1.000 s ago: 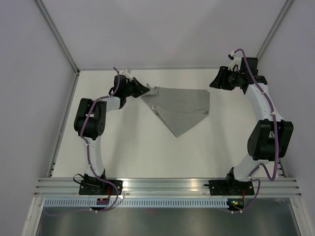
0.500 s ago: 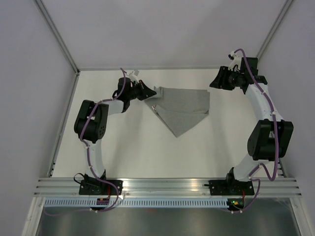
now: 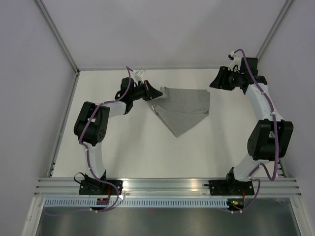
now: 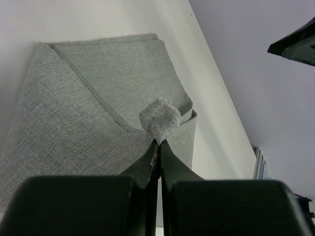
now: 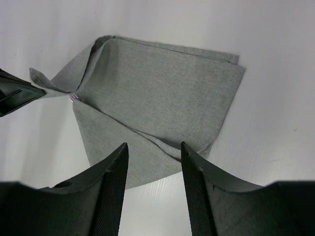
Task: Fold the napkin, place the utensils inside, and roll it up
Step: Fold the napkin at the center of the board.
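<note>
**Corner in hand.** The left claw [image 3: 156, 93] is clamped tight on one corner of the napkin [image 3: 184, 110]. In the left wrist view a small wad of grey cloth bunches just past its closed tips. From the pinch, the rest of the napkin spreads ahead of the claw across the white table [image 3: 123, 147]. It is already doubled over itself, with a diagonal hem running across the upper layer. The held corner looks raised off the surface while the body of the cloth lies flat. That suggests the claw grips here so this flap can be carried over the folded part as the wrap begins.

What appears to be the fork [image 5: 75, 97] shows only as a pale pink tip at the fold line, just beside the left claw and under the lifted flap. The rest is hidden by cloth, so how it lies inside cannot be told.

The right claw [image 3: 216, 81] hangs with its jaws apart and nothing between them, up off the table near the napkin's opposite corner and not touching it. From its own camera the whole cloth lies below and ahead of its fingers [image 5: 114, 187]. It seems parked clear of the fold, yet near enough to pin or take the other side when rolling starts.
</note>
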You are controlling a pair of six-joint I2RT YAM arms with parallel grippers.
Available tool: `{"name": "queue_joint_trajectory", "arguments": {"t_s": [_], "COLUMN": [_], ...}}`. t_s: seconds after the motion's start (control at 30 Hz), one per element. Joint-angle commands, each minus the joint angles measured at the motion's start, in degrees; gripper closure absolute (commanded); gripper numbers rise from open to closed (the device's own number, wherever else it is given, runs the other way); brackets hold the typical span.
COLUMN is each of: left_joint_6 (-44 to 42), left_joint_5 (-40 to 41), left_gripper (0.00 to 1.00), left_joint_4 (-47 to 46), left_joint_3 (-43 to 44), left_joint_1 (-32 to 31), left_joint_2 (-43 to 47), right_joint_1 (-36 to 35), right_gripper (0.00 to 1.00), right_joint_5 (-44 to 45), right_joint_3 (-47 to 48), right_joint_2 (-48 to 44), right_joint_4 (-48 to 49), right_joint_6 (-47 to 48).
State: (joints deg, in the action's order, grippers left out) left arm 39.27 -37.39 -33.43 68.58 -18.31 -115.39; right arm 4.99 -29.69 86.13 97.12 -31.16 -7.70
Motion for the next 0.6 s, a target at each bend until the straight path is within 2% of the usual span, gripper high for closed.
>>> {"name": "queue_joint_trajectory", "arguments": {"t_s": [0.0, 0.57], "left_joint_6": [-3.84, -5.69], "left_joint_5": [-4.71, -10.69], "left_gripper": [0.98, 0.97], "left_joint_4": [-4.98, -7.0], "left_joint_3": [-1.6, -4.06], "left_joint_1": [-0.68, -2.35], "left_joint_2": [3.51, 5.88], "right_joint_1": [0.02, 0.02], "right_gripper": [0.47, 0.47], "right_joint_5": [0.25, 0.43], "right_joint_3": [-0.43, -1.05], "right_joint_2": [-1.15, -1.32], "right_joint_4": [1.19, 1.19], "right_joint_6": [-0.38, -0.38]}}
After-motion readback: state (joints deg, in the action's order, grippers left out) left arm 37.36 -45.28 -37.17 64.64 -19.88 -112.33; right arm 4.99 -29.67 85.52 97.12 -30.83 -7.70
